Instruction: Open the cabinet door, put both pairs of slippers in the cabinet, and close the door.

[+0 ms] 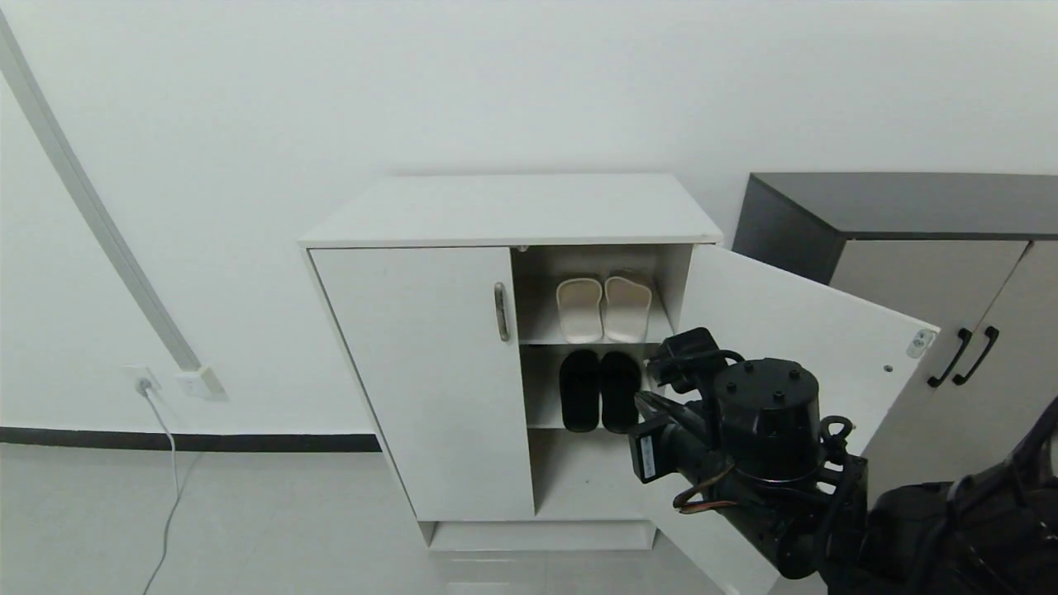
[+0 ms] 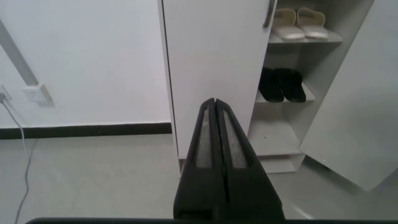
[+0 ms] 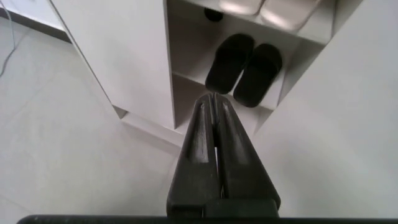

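Both pairs sit inside the white wooden cabinet [image 1: 512, 211]: cream foam slippers [image 1: 603, 310] above black rubber slippers [image 1: 599, 390]. Its white right door [image 1: 793, 330] stands open, not yet closed. The left gripper [image 2: 215, 106] and right gripper [image 3: 215, 99] are pinched together, empty.

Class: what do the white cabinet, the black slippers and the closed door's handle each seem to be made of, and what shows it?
White cabinet: likely laminated board, smooth matte flat panels. Black slippers: probably foam or rubber, dull, thick, one-piece look. Handle: seemingly brushed metal, grey with a slight sheen.
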You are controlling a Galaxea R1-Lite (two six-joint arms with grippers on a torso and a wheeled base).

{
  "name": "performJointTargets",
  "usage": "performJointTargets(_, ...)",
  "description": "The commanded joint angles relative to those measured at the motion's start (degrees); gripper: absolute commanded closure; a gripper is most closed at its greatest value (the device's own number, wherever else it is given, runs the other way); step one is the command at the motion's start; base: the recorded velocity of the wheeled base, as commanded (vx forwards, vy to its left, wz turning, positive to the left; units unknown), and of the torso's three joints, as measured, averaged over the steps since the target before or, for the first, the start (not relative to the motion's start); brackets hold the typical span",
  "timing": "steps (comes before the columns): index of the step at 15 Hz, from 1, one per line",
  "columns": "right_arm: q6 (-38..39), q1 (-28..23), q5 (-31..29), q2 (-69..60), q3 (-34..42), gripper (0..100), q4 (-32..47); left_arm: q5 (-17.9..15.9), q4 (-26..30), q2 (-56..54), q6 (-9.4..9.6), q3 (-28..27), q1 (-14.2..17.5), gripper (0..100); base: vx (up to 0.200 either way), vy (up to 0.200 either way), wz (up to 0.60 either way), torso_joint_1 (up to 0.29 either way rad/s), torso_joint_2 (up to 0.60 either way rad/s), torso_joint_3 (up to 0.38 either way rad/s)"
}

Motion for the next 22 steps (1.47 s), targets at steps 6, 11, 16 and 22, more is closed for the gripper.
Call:
performJointTargets(6,-0.02,-0.07,0.06,-0.64,0.64,100,-0.63,-0.17,0.00,0.07,0.11,0.00,0.04,100,0.000,0.000,0.00,0.195,-0.51,-0.315)
performJointTargets(11,-0.02,-0.07,0.06,-0.64,0.64,100,-0.63,-0.09,0.00,0.07,0.11,0.00,0.04,100,0.000,0.000,0.00,0.229,-0.55,-0.321)
performJointTargets(16,-0.02,-1.21,0.24,-0.46,0.64,100,-0.63,-0.09,0.00,0.07,0.02,0.00,0.04,100,0.000,0.000,0.00,0.258,-0.58,-0.332)
performJointTargets(22,-0.11,-2.27,1.47,-0.64,1.34,100,-1.87,-0.09,0.00,0.07,0.02,0.00,0.04,100,0.000,0.000,0.00,0.066,-0.15,-0.084)
